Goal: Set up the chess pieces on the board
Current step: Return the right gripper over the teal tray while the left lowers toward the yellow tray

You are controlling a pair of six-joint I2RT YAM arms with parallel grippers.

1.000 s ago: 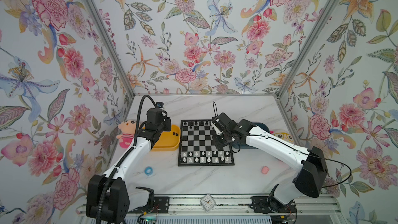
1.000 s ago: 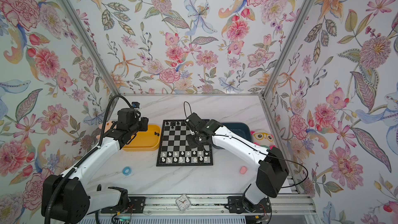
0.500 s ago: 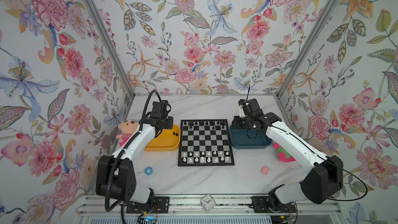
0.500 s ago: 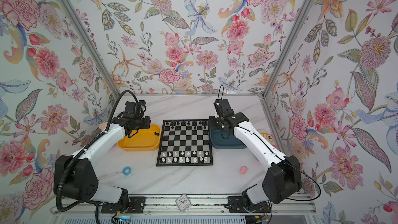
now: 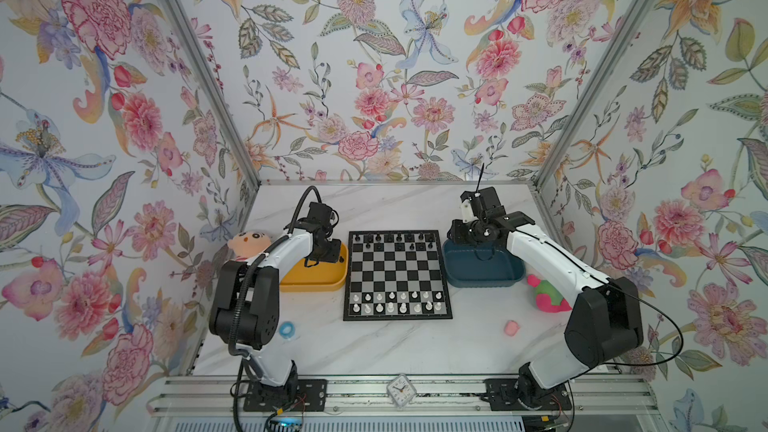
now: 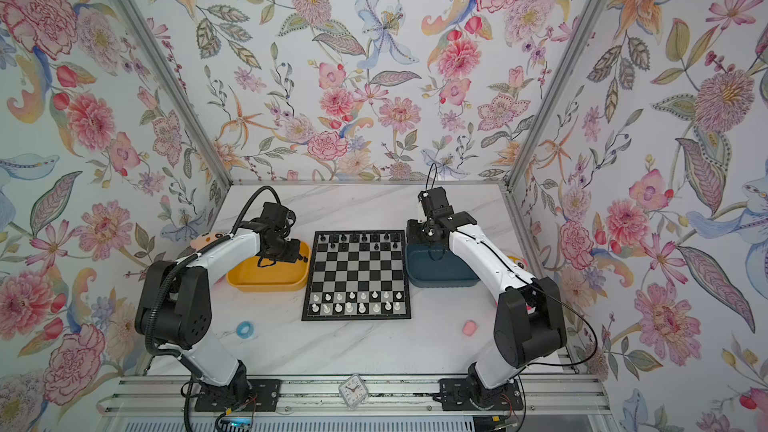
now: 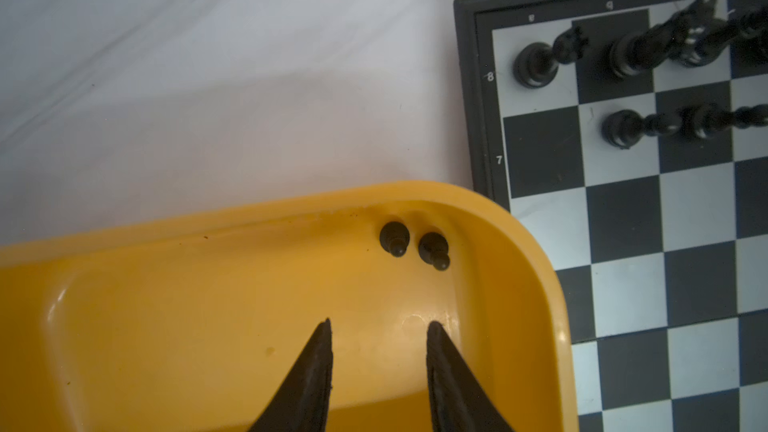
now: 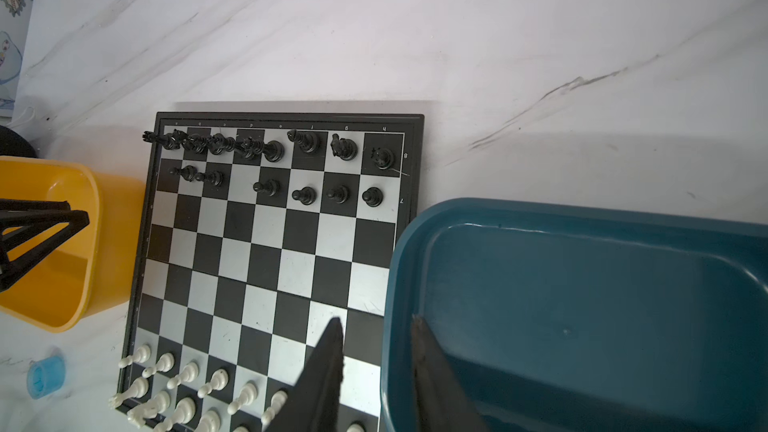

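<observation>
The board [image 5: 397, 274] [image 6: 357, 274] lies mid-table, with black chess pieces [image 5: 394, 238] [image 8: 305, 141] on its two far rows and white ones [image 5: 395, 302] [image 8: 187, 374] on its two near rows. Two black pawns [image 7: 395, 238] [image 7: 433, 249] stand in the far corner of the yellow tray [image 5: 291, 282] [image 7: 249, 284]. My left gripper [image 7: 378, 324] [image 5: 327, 254] hangs open and empty over that tray, short of the pawns. My right gripper [image 8: 376, 320] [image 5: 467, 238] is open and empty, with one finger over the board's edge and the other over the dark blue tray [image 5: 482, 278] [image 8: 582, 284].
A plush doll [image 5: 249, 241] lies left of the yellow tray and a red-green plush [image 5: 546, 296] right of the blue tray. A small blue ring [image 5: 286, 329] and a pink bit [image 5: 512, 327] lie on the near marble. A small clock [image 5: 400, 385] sits on the front rail.
My right gripper has left the board's far right squares and swung right to the blue tray. My left gripper has stayed over the yellow tray, its jaws narrowing slightly.
</observation>
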